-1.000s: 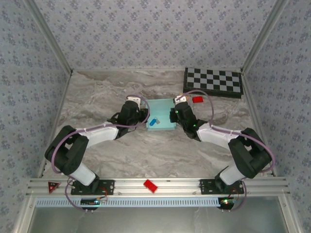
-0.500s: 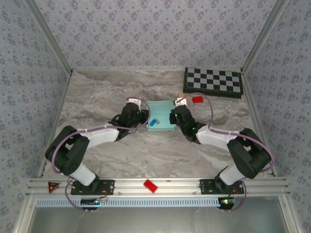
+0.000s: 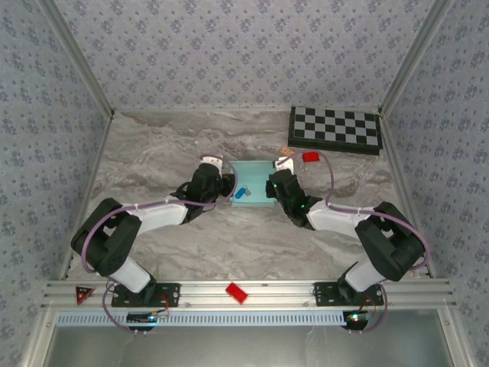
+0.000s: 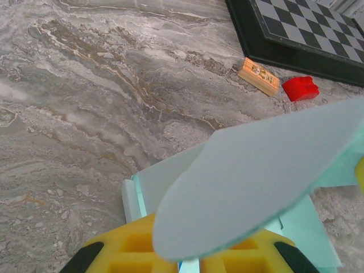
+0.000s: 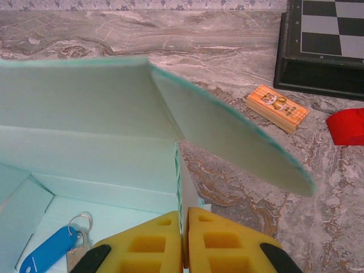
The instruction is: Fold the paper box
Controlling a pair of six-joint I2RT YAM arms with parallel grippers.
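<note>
Overhead first: we are finding the paper box (image 3: 252, 181) sitting mid-table on the marble table (image 3: 153, 153), between the two arms and well apart from the chessboard (image 3: 335, 128). The left gripper (image 3: 228, 189) is meeting its left wall and the right gripper (image 3: 270, 188) its right wall. A blue key tag (image 3: 241, 193) is lying inside the box. A red block (image 3: 310, 157) is resting just beyond the right arm's wrist.

Left wrist next: the yellow fingers (image 4: 125, 245) are appearing clenched on a thin mint edge, with a sliver of card showing between them. A rounded flap (image 4: 261, 170) is hanging across the lens and hiding the interior. An orange block (image 4: 259, 75) is lying near the board.

Right wrist last: the fingers (image 5: 153, 245) are pinching the box's upright side wall, pads pressed together on the card. A side flap (image 5: 233, 142) is splaying outward from the corner, not yet turned in. The key tag is lying on the box floor.

We are judging the step in hand to be squaring up the walls, each arm holding one side. The next move, in our view, is calling for the loose flaps to be turned inward and tucked while the walls are being kept upright. That is needing a light grip so the thin card is not creasing.
</note>
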